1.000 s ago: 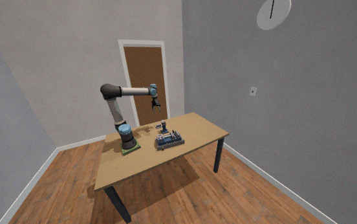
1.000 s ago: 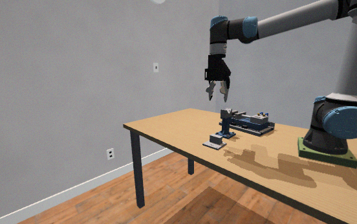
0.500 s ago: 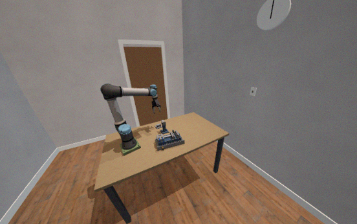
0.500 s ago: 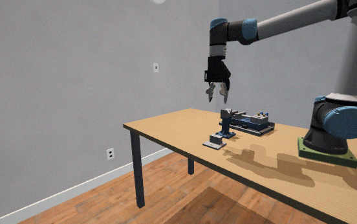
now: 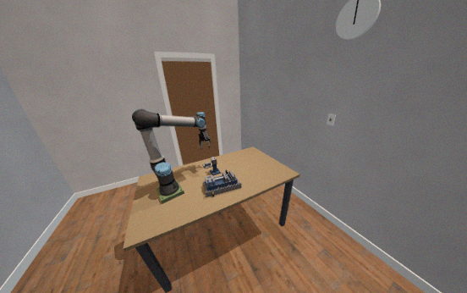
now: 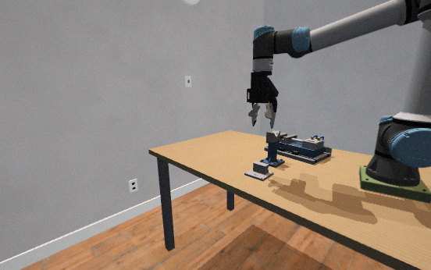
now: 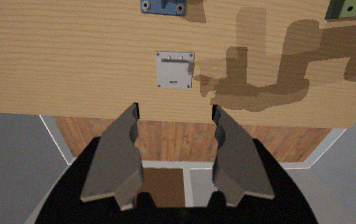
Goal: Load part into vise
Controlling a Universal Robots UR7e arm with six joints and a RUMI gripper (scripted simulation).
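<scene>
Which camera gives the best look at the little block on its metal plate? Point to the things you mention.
The exterior view: the block (image 5: 206,164) (image 6: 261,168) stands out clearly there, upright on its plate (image 5: 204,168) (image 6: 253,174) (image 7: 173,75) from the side. The top view shows both tiny and far off. The wrist view shows the plate from above, but I cannot make out the block's shape.

A brown door (image 5: 189,106) is framed in white, and a round disc (image 5: 358,19) is mounted high on the grey wall (image 5: 288,76) (image 6: 97,97).

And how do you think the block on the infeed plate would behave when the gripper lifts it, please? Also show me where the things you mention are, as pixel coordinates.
The block (image 6: 261,168) looks rigid, so it probably won't flex. Its flat sides should grip evenly, though the smooth-looking grey faces might slip a little.
</scene>
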